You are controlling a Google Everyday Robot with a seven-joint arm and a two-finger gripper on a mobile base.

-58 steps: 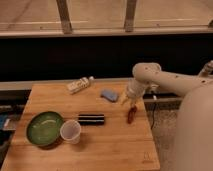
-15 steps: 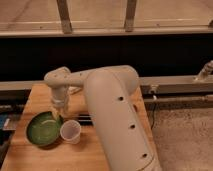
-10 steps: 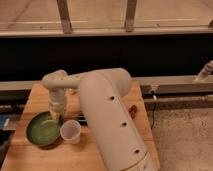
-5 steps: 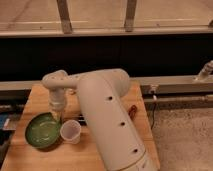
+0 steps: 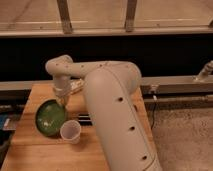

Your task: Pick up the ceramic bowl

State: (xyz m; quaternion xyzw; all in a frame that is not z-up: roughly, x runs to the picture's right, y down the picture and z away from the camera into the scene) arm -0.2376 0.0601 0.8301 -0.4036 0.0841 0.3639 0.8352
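Observation:
The ceramic bowl (image 5: 49, 119) is round, glossy green with a darker rim, over the left part of the wooden table (image 5: 35, 155). It is tilted, its inside facing the camera, and looks raised off the wood. My gripper (image 5: 62, 101) reaches down from the arm's wrist and is shut on the bowl's upper right rim. The big white arm (image 5: 112, 110) arcs over the table's middle and right and hides what lies there.
A small translucent white cup (image 5: 70, 131) stands just right of and below the bowl, almost touching it. A dark flat object (image 5: 84, 119) lies behind the cup. A pale object (image 5: 77, 85) shows partly by the wrist. A dark wall and metal rail run behind the table.
The bowl has come up and moved to the right, tilting toward the camera, with the gripper on its rim. The cup has stayed put.

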